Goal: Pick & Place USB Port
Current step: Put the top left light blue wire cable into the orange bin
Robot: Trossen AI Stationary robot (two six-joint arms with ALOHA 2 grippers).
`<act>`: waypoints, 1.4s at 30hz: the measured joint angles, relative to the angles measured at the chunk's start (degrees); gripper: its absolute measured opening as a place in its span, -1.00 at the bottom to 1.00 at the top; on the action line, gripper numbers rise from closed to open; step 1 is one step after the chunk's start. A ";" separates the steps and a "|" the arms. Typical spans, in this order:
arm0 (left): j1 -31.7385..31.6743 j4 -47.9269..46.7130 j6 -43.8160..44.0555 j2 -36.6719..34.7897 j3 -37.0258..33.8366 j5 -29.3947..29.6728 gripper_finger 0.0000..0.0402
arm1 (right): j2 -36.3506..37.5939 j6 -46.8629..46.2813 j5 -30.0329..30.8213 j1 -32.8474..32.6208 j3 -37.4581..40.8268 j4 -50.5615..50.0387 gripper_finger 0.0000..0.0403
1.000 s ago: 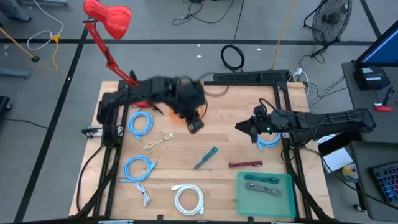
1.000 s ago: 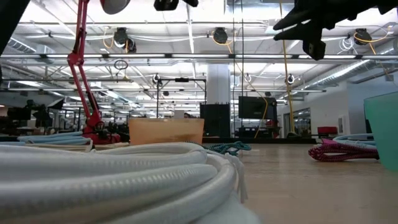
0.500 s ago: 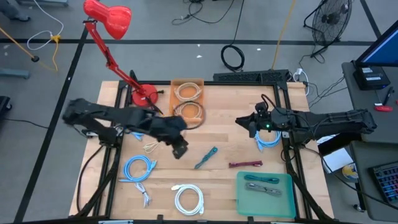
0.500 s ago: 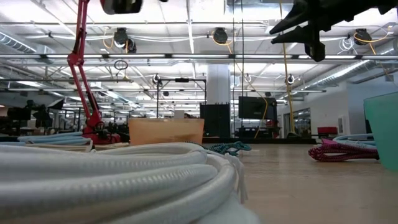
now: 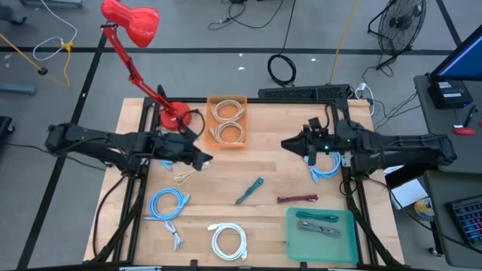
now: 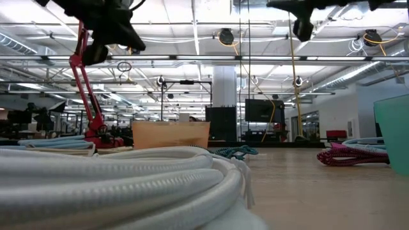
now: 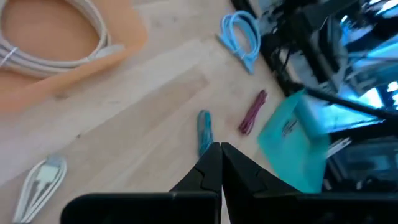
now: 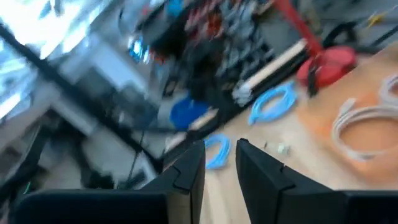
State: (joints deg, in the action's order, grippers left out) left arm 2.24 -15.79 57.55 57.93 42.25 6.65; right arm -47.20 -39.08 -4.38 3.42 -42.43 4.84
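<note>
Several coiled USB cables lie on the wooden table: a teal one [image 5: 249, 190] [image 7: 204, 130], a maroon one [image 5: 297, 198] [image 7: 252, 112], a beige one [image 5: 183, 177], blue ones [image 5: 167, 203] [image 5: 325, 167] and a white one [image 5: 228, 241] [image 6: 128, 185]. Two white coils rest in the orange bin [image 5: 208, 120] at the far edge. My left gripper [image 5: 202, 159] [image 7: 221, 158] hangs shut and empty above the table, near the beige cable. My right gripper [image 5: 290, 143] [image 8: 221, 155] hovers right of the bin with a narrow gap between its fingers, holding nothing.
A teal tray [image 5: 348, 239] at the near right corner holds cables. A red desk lamp's base [image 5: 173, 117] stands left of the bin. Bare wood lies between the two grippers and around the teal cable.
My left arm has swung off the orange bin toward the table's left and near side, passed over the middle of the table, then drawn back left; the bin's two white coils now show. My right gripper has edged toward the far edge and levelled out.
</note>
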 joint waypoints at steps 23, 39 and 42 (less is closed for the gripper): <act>-4.59 2.39 -3.96 -1.84 -0.88 -4.21 -0.93 | -34.31 30.07 -13.86 -6.93 -25.76 -46.56 -0.27; -3.43 2.35 -3.86 -1.84 -0.88 -4.26 -0.94 | -38.47 28.99 -13.75 -8.93 -18.31 -57.57 0.09; -3.43 2.34 -4.03 -1.84 -0.88 -4.25 -0.99 | -38.48 25.94 -13.90 -10.66 -15.20 -54.30 0.09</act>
State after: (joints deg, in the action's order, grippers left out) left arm -1.19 -13.45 53.52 56.10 41.36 2.40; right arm -85.68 -13.14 -18.27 -7.24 -57.63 -49.46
